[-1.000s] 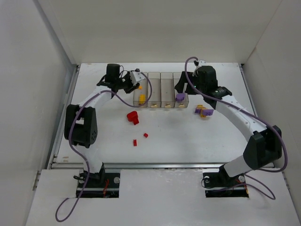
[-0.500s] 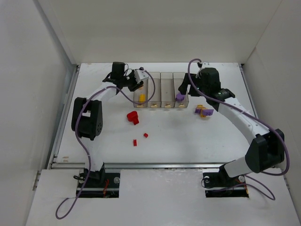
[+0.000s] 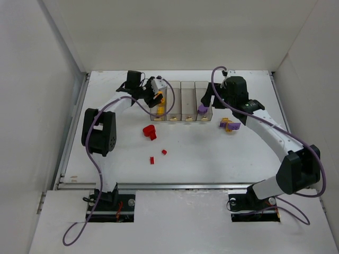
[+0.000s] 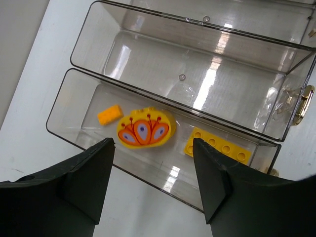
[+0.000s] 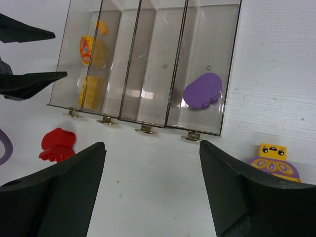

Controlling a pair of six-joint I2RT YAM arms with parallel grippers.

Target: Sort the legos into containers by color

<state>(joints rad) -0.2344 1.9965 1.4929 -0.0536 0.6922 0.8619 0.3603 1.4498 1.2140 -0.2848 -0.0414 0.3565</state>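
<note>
Status: left claw (image 4: 153,142) hangs over the leftmost bin (image 4: 55,116), jaws apart, nothing between them. Three yellow pieces lie in that bin under it: small brick (image 4: 109,114), printed oval (image 4: 145,129), four-stud plate (image 4: 217,146). Right claw (image 5: 152,144) hovers above the near ends of the bins (image 3: 188,100), jaws wide, empty. Purple piece (image 5: 202,90) sits in the rightmost bin.

Unsorted on the worktop (image 3: 212,153): big red piece (image 3: 150,132), two red bits (image 3: 163,152) nearer the arm bases, and a purple-and-yellow cluster (image 3: 229,125) just right of the row's near end.

Key geometry, my read: the red lot lies near and slightly left of the left claw and well apart from the right one, so the left arm should take it. The cluster lies right and slightly near of the right claw, so the right arm takes that. The bins' long axis runs far to near, so a drop has plenty of room along that line and little across it. Big red piece's long axis: can't tell from these views. The cluster mixes two colours and likely needs splitting first.

Writing: none legible. Only prints: petal patterns on the oval and on the cluster's purple piece, and a face on its yellow block (image 5: 273,150). No brand visible.
</note>
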